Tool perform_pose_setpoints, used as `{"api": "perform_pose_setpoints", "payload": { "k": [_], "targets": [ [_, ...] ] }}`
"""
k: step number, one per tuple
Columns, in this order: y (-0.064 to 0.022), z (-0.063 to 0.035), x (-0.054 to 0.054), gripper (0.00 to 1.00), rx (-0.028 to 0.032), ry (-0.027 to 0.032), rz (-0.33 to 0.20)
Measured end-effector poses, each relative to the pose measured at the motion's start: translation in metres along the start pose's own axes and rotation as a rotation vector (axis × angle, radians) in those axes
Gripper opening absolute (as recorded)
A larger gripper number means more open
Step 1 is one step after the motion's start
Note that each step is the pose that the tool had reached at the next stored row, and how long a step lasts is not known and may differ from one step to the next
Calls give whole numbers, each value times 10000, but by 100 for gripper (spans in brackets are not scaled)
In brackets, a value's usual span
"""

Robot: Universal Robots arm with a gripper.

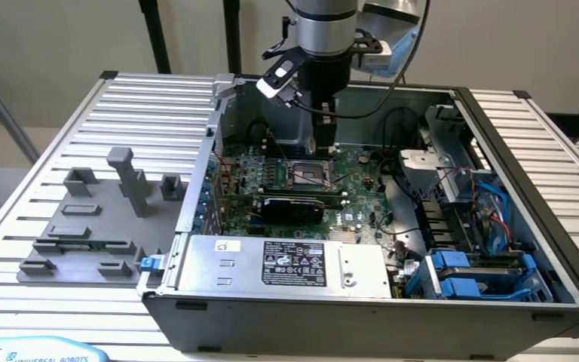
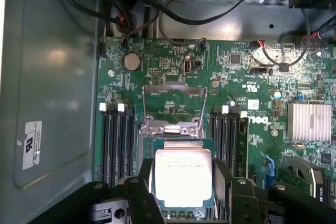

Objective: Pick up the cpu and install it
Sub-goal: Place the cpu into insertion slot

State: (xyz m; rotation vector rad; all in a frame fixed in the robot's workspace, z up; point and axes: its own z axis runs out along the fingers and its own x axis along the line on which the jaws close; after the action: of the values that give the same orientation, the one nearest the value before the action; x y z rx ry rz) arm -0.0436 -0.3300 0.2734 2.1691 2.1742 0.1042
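The cpu (image 2: 184, 177), a small square chip with a silvery top and a green rim, sits between the two black fingers (image 2: 140, 184) of my gripper (image 2: 184, 182), which is shut on its sides. Just beyond it, the socket's metal load frame (image 2: 173, 103) stands hinged open on the green motherboard (image 2: 252, 93). In the exterior view my gripper (image 1: 325, 147) hangs inside the open computer case, just above the black square socket (image 1: 307, 175); there the chip itself is hidden by the fingers.
Black memory slots (image 2: 115, 135) flank the socket on both sides. A grey power-supply box (image 1: 280, 264) lies at the case's near side, with blue drive bays (image 1: 470, 279) to the exterior view's right. A grey fixture tray (image 1: 88, 226) with a green memory stick (image 1: 88, 245) sits outside the case.
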Motion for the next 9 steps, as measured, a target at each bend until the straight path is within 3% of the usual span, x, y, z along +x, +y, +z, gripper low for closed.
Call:
{"api": "perform_pose_setpoints", "payload": {
  "k": [2, 9],
  "targets": [
    [-103, 63, 0, 55, 2, -57, 46],
    [-130, 188, 4, 55, 2, -99, 465]
  ]
}}
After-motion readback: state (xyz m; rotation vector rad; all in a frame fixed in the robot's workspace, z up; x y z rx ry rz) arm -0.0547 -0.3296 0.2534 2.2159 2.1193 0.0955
